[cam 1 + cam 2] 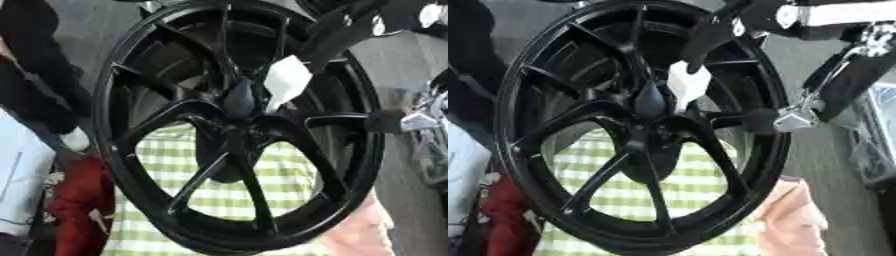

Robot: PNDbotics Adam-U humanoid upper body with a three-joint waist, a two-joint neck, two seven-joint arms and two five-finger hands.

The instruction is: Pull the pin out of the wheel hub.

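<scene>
A large black wheel hub [166,115] lies flat and fills both views. A white pin [686,84] sticks out just right of the hub's centre cap [649,102]. My right hand [710,35] comes in from the upper right. One long black finger [328,42] reaches down, and its tip touches the top of the white pin. The thumb [754,120], with a silver joint behind it, lies lower right along a spoke, apart from the pin. The fingers look straight, not curled round the pin. My left hand shows in neither view.
Under the hub lie a green and white checked cloth and a pink cloth [789,220]. Red cloth [83,195] and a pale blue surface [22,175] lie at the left. Grey floor [824,150] runs along the right.
</scene>
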